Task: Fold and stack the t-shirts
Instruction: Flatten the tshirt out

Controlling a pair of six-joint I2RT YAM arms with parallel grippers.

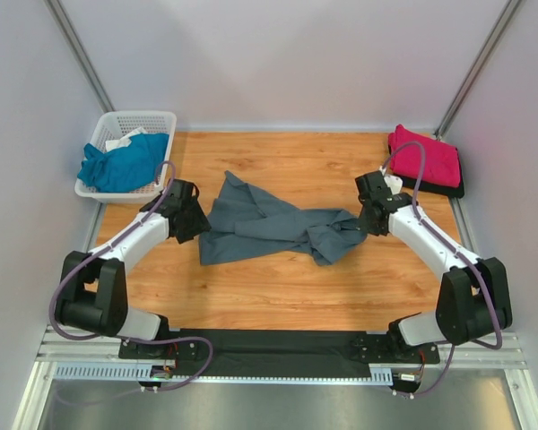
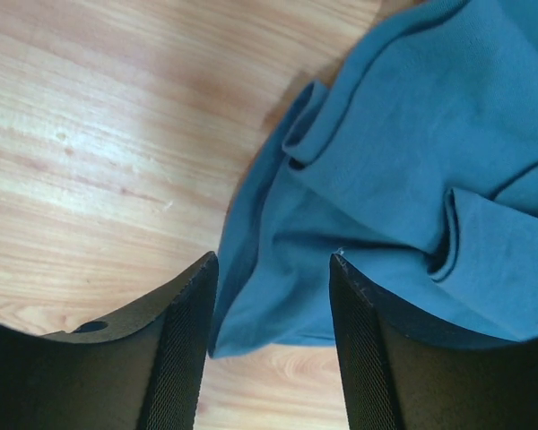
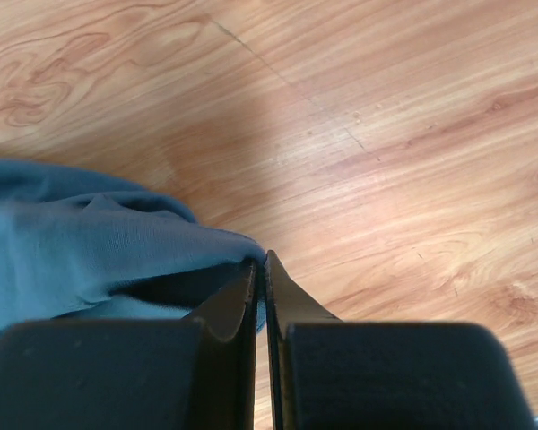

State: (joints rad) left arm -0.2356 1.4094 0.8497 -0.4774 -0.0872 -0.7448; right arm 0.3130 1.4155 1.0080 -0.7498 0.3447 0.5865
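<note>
The slate-grey t-shirt [image 1: 269,228] lies crumpled mid-table [image 1: 278,291]. At its left edge the left gripper [image 2: 273,264] stands apart. The right gripper [image 3: 261,262] is clamped on its right end. Far right lies a folded pink t-shirt [image 1: 426,159]. Far left, a teal t-shirt [image 1: 125,164] sits in the basket [image 1: 148,116].

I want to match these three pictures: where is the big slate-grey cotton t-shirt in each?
Top view: the crumpled slate-grey cotton t-shirt lies mid-table, between both arms.
Left wrist view: it fills the right side, its edge showing between the open left jaws.
Right wrist view: lower left, a corner pinched in the shut right jaws.
Shared landmark: the light wooden tabletop under it.
</note>
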